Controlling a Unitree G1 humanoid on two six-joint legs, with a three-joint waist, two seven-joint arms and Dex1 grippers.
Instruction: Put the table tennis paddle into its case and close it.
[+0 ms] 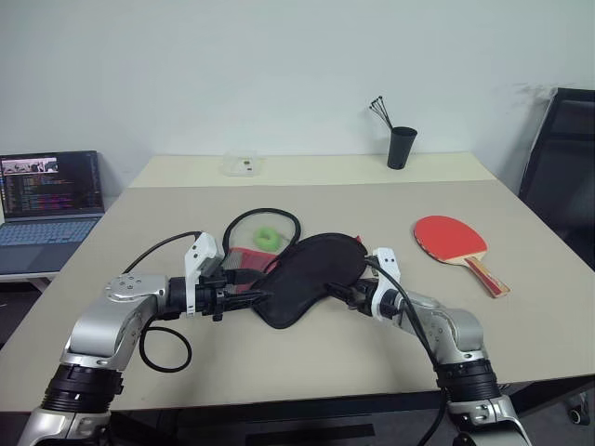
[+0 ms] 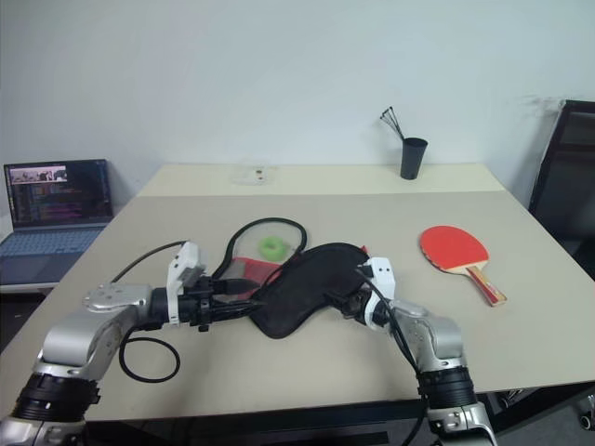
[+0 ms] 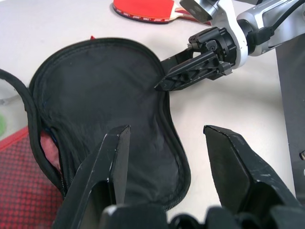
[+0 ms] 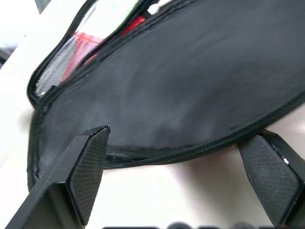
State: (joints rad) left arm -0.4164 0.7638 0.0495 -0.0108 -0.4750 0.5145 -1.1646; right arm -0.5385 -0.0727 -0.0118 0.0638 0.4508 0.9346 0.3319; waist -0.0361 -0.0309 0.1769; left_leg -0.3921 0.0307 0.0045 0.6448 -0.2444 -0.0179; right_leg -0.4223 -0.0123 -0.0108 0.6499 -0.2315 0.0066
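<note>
Beige table (image 1: 390, 362), white wall (image 1: 279, 74)

The case (image 1: 311, 279) lies black face up, so most of its red mesh side is covered. In the right wrist view the case runs past the frame's edges. The table tennis paddle (image 3: 143, 9) is cut off by the left wrist view's edge. The small clear box (image 1: 243, 166) at the worktop's (image 1: 521, 316) far side is too small to identify. The laptop (image 1: 48, 209) is cropped at the frame edge.
</note>
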